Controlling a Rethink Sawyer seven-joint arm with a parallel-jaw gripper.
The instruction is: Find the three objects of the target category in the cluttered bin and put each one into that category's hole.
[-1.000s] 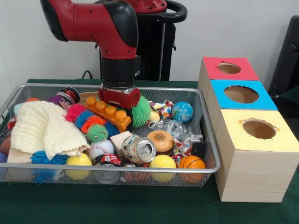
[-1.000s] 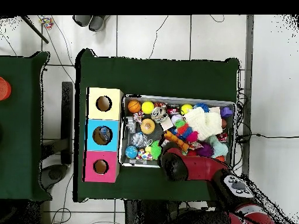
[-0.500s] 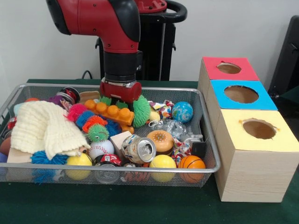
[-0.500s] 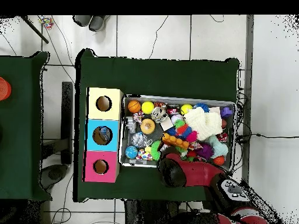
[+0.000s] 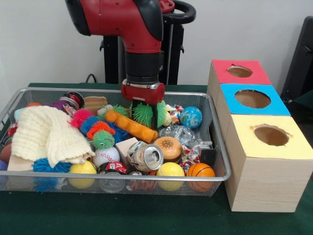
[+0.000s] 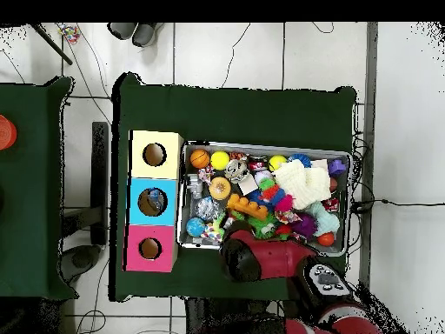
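My gripper (image 5: pixel 146 113) hangs low in the back middle of the wire bin (image 5: pixel 215 147), its tip buried among the toys. A green spiky ball (image 5: pixel 143 114) sits right under its red flange. An orange studded block toy (image 5: pixel 131 126) lies tilted just left of and below it, also seen from above as the orange block (image 6: pixel 248 207). Three hole boxes stand right of the bin: red (image 5: pixel 239 72), blue (image 5: pixel 252 99), yellow (image 5: pixel 270 134). From above the arm (image 6: pixel 239 257) covers the gripper.
The bin also holds a cream knitted cloth (image 5: pixel 46 132), a crushed can (image 5: pixel 146 155), a baseball (image 5: pixel 105 155), yellow balls (image 5: pixel 169 170), a small basketball (image 5: pixel 200 171), a globe ball (image 5: pixel 190 117) and a burger toy (image 5: pixel 168 147). The boxes stand close against the bin's right wall.
The gripper rose a little and moved right along the bin's back. The orange block shifted right and tipped over. Green spikes now show right under the gripper.
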